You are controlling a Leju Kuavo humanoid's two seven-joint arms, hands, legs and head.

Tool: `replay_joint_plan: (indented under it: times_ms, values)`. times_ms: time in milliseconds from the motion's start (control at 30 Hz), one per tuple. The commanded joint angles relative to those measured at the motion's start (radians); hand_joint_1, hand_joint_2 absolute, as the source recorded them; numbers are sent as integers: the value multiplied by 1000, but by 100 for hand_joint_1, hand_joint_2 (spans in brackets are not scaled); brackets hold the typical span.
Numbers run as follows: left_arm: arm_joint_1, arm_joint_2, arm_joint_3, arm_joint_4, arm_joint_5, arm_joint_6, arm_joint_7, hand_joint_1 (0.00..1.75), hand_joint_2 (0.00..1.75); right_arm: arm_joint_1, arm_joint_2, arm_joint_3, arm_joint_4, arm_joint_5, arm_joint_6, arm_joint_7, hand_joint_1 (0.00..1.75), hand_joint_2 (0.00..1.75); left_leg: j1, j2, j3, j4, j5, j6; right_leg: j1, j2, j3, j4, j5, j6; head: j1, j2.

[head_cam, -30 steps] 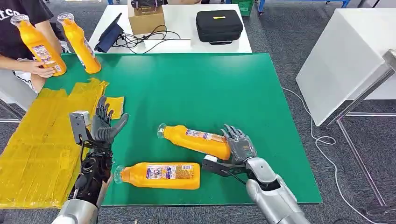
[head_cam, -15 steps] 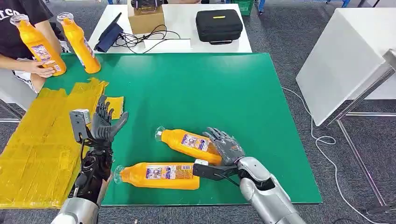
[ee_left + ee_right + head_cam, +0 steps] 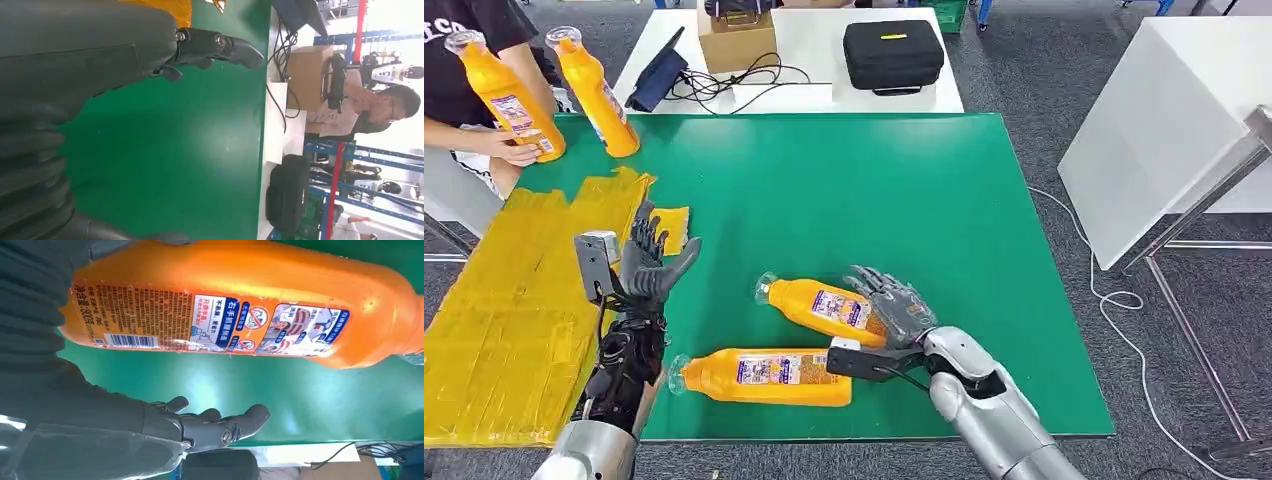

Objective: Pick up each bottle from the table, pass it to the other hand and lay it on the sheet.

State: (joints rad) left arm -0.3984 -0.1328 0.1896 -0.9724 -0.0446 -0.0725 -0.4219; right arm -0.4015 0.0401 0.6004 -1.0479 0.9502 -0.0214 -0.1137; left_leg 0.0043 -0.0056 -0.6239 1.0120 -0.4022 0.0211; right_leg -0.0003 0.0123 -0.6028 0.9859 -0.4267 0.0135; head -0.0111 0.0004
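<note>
waiting upright beside the yellow sheet, the left hand stays spread and empty; the right hand, also open and empty, hovers over the upper bottle, which lies on the tabletop.

The right robot hand hides the base of the upper bottle.
</note>
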Motion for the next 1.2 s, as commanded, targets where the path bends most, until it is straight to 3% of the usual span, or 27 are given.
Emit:
replay_joint_plan:
  times_ms: [33,267,400,533,567,667,1200]
  values:
    - [-45,-2,9,66,-2,0,3,0,175,-44,-16,31,21,-3,10,-3,0,175,0,0,2,0,-1,-1,0,-1,2,0,-1,0,0,0]
    - [-53,3,3,66,-4,-10,-36,0,175,-56,-17,58,-6,-10,-21,-24,0,175,0,0,4,0,-2,-1,0,-1,5,0,-2,1,0,0]
    - [-82,-4,-7,44,-6,-5,7,0,175,-111,-1,64,-18,-8,23,28,0,175,0,0,0,2,-2,-1,0,-1,0,2,-2,0,0,0]
    - [-84,-12,-20,53,-6,-1,9,0,175,-163,48,54,140,-6,25,72,0,175,0,0,1,0,0,-1,0,-1,1,0,0,0,0,0]
    - [-79,-16,-31,69,2,-18,49,0,175,-181,80,41,270,6,96,178,0,175,0,1,4,0,-1,-1,0,-1,4,0,-1,0,0,0]
    - [-72,-24,-58,122,7,2,5,0,175,-196,127,47,497,20,-44,124,0,175,0,1,7,-3,-1,-1,1,-1,7,-3,-1,0,0,0]
    - [-62,-18,-67,108,25,19,1,0,175,-225,173,27,590,57,-24,161,0,175,0,0,5,-1,0,-1,0,-2,5,-1,-1,0,0,0]
